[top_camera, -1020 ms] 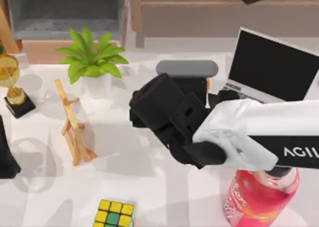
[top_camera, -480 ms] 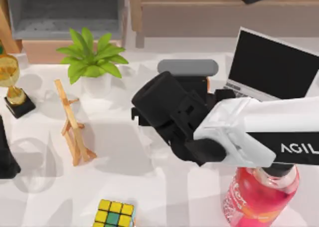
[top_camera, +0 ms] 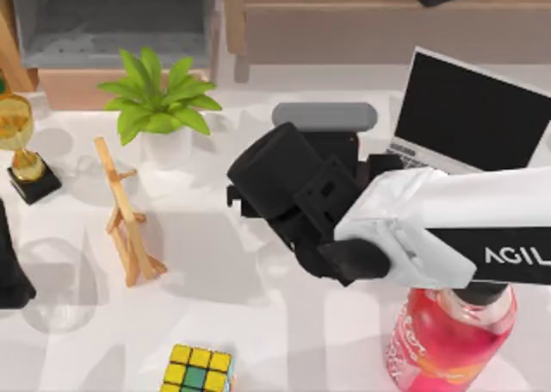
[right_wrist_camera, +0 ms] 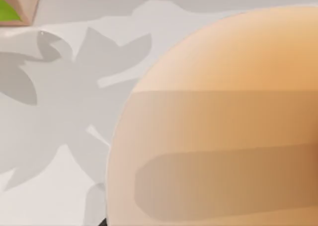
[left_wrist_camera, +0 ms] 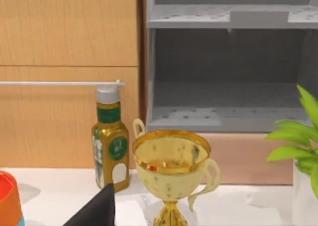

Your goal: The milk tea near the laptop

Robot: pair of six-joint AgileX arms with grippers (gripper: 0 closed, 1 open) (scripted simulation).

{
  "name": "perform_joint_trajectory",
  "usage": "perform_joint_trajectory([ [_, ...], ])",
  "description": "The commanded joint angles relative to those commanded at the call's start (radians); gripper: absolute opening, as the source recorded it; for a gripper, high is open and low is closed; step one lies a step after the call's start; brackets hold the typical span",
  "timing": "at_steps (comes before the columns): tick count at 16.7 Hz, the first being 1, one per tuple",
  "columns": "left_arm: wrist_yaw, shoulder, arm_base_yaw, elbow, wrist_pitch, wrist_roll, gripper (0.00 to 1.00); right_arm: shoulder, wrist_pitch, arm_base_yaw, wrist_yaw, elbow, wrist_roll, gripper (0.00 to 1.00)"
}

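Top view shows the right arm reaching from the right edge of the table (top_camera: 215, 323) toward its middle, its black gripper (top_camera: 297, 164) just in front of a grey lid-like shape, beside the open laptop (top_camera: 465, 116) at the back right. In the right wrist view the milk tea (right_wrist_camera: 223, 126) stands very close to the camera (its peach-orange side); whether the fingers are clenched on it I cannot tell. The left arm (top_camera: 10, 263) is parked at the left edge.
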Motion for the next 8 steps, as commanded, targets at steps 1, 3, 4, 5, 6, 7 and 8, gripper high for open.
perform_joint_trajectory([
  [1, 0.000, 0.000, 0.000, 0.000, 0.000, 0.000, 1.00, 0.000, 0.000, 0.000, 0.000, 0.000, 0.000, 0.02],
  [3, 0.000, 0.000, 0.000, 0.000, 0.000, 0.000, 1.00, 0.000, 0.000, 0.000, 0.000, 0.000, 0.000, 0.00],
  [4, 0.000, 0.000, 0.000, 0.000, 0.000, 0.000, 1.00, 0.000, 0.000, 0.000, 0.000, 0.000, 0.000, 0.00],
  [5, 0.000, 0.000, 0.000, 0.000, 0.000, 0.000, 1.00, 0.000, 0.000, 0.000, 0.000, 0.000, 0.000, 0.00],
  [6, 0.000, 0.000, 0.000, 0.000, 0.000, 0.000, 1.00, 0.000, 0.000, 0.000, 0.000, 0.000, 0.000, 0.00],
  [7, 0.000, 0.000, 0.000, 0.000, 0.000, 0.000, 1.00, 0.000, 0.000, 0.000, 0.000, 0.000, 0.000, 0.00],
  [8, 0.000, 0.000, 0.000, 0.000, 0.000, 0.000, 1.00, 0.000, 0.000, 0.000, 0.000, 0.000, 0.000, 0.00],
])
